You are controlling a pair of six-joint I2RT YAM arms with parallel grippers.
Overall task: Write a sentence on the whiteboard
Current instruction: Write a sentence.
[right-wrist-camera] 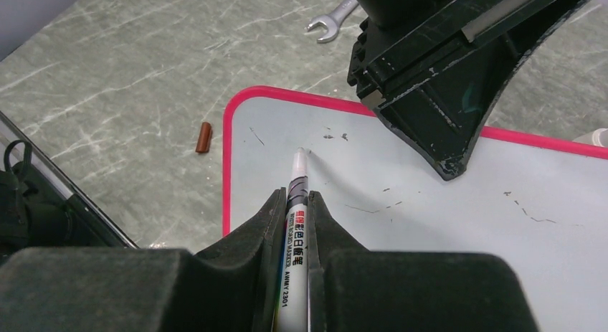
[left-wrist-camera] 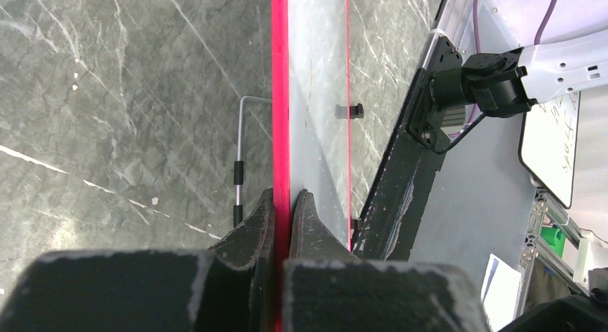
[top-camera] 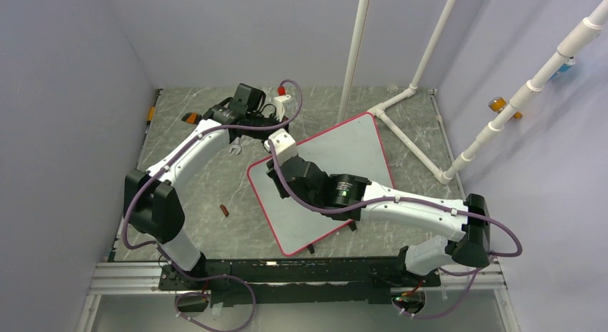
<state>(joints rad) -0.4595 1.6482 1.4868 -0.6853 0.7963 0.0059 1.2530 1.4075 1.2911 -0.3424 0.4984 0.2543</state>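
Observation:
The whiteboard (top-camera: 344, 149) lies slanted on the grey marble table, white with a red-pink frame. My left gripper (top-camera: 269, 135) is shut on its far-left edge; the left wrist view shows the red frame (left-wrist-camera: 279, 95) pinched between both fingers at the gripper (left-wrist-camera: 282, 199). My right gripper (right-wrist-camera: 296, 199) is shut on a white marker (right-wrist-camera: 295, 231), held over the board (right-wrist-camera: 430, 224) near its left corner (top-camera: 276, 174). The marker tip touches the surface or hovers just above it. The sentence is out of view; only small dark flecks show on the board.
A brown marker cap (top-camera: 224, 210) (right-wrist-camera: 204, 138) lies on the table left of the board. A wrench (top-camera: 235, 148) (right-wrist-camera: 330, 22) sits by the left arm. White pipe framing (top-camera: 401, 102) stands at the back right. Black clips (top-camera: 351, 226) mark the board's near edge.

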